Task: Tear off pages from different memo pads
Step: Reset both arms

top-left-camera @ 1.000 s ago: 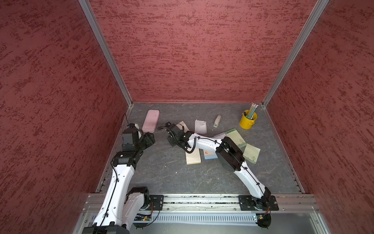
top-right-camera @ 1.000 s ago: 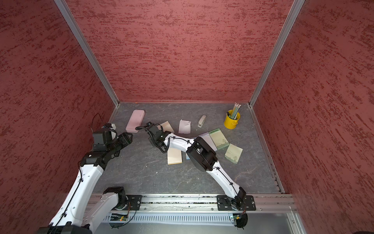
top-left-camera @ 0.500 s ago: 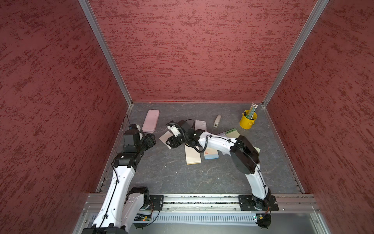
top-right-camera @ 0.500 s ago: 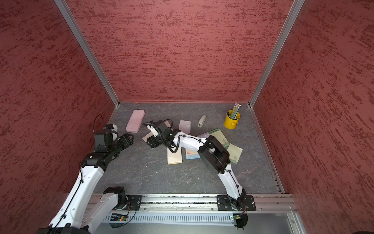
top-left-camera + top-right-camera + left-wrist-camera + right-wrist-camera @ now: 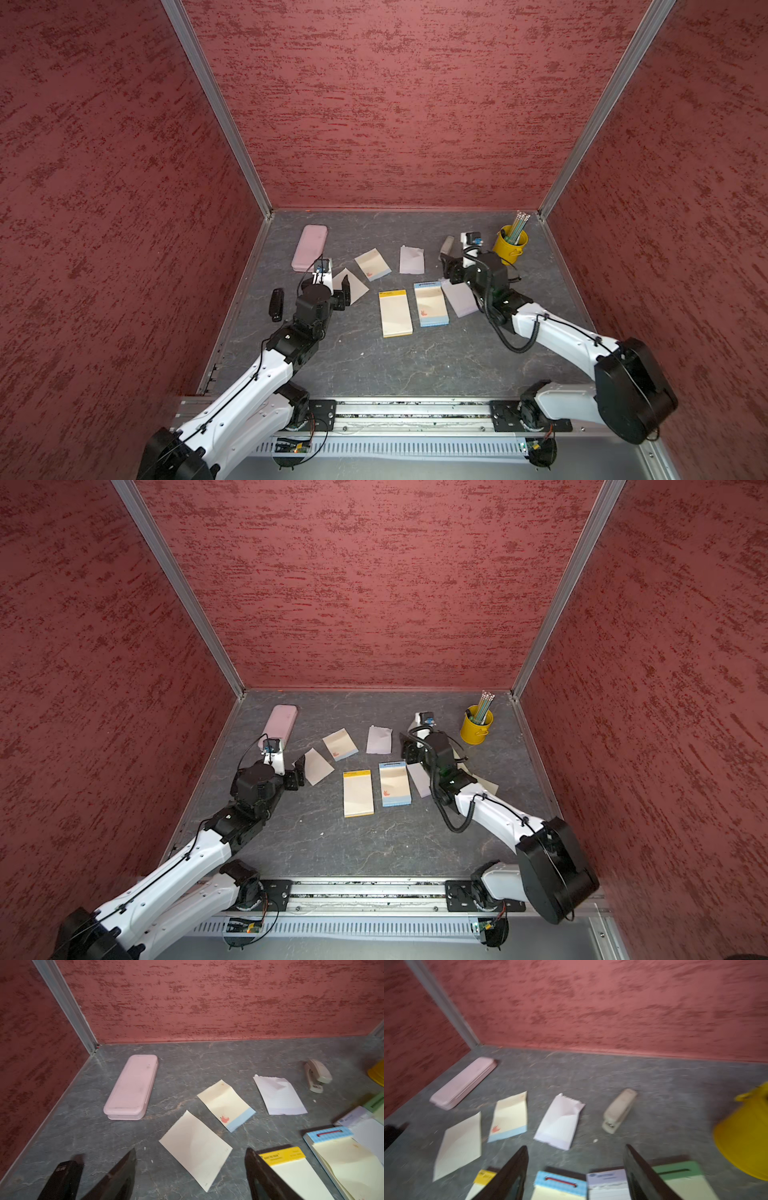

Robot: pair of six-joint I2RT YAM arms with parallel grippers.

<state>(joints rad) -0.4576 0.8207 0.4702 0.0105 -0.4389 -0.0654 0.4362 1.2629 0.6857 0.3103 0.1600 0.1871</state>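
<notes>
My left gripper (image 5: 190,1150) is open and empty, its fingers either side of a loose cream page (image 5: 195,1147) lying flat on the table, seen in a top view as the cream page (image 5: 354,285). Behind it lie a page with a blue edge and orange mark (image 5: 372,264) and a crumpled lilac page (image 5: 411,260). The yellow-strip memo pad (image 5: 395,312), the blue-strip pad (image 5: 431,304) and the lilac pad (image 5: 459,297) lie side by side. My right gripper (image 5: 576,1147) hovers open and empty above the blue and lilac pads, with the green pad (image 5: 681,1174) beside it.
A pink case (image 5: 309,248) lies at the back left. A beige stapler (image 5: 619,1110) and a yellow cup of pencils (image 5: 510,245) stand at the back right. A black oblong object (image 5: 276,304) lies by the left wall.
The right arm has swung back from the left side to the right, leaving the cream page on the table. Both grippers have opened wider. The left gripper has moved in towards that page.
</notes>
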